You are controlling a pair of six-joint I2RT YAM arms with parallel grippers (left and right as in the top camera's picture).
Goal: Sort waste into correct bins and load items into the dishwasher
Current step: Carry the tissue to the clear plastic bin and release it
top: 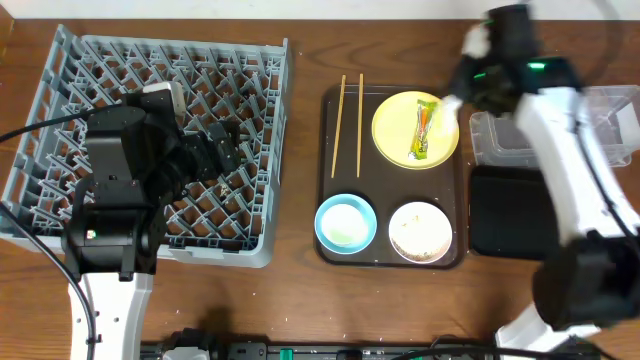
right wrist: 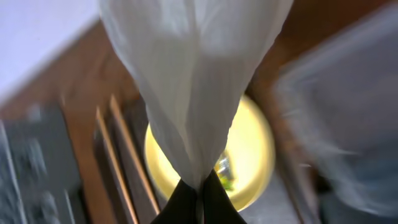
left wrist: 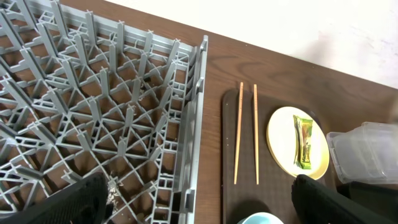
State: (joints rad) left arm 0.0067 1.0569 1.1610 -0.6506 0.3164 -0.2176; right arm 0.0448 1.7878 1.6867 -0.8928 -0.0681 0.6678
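The right gripper (right wrist: pixel 199 194) is pinched closed on the crumpled white paper napkin (right wrist: pixel 193 81), which hangs over the round yellow plate (right wrist: pixel 255 155). Best, I judge, to carry it sideways above the clear plastic rectangular tub (top: pixel 505 135) and release low; nothing seems to block that path. The small green-and-orange snack wrapper (top: pixel 424 130) lies on the plate, two thin wooden chopsticks (top: pixel 350 110) beside it. Farther off, the left gripper (top: pixel 222 148) hovers, fingers spread, over the large grey plastic dish rack (top: pixel 60 120).

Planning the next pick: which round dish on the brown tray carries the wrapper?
The yellow plate; the green-and-orange wrapper lies on it, while the blue bowl and white bowl hold none.
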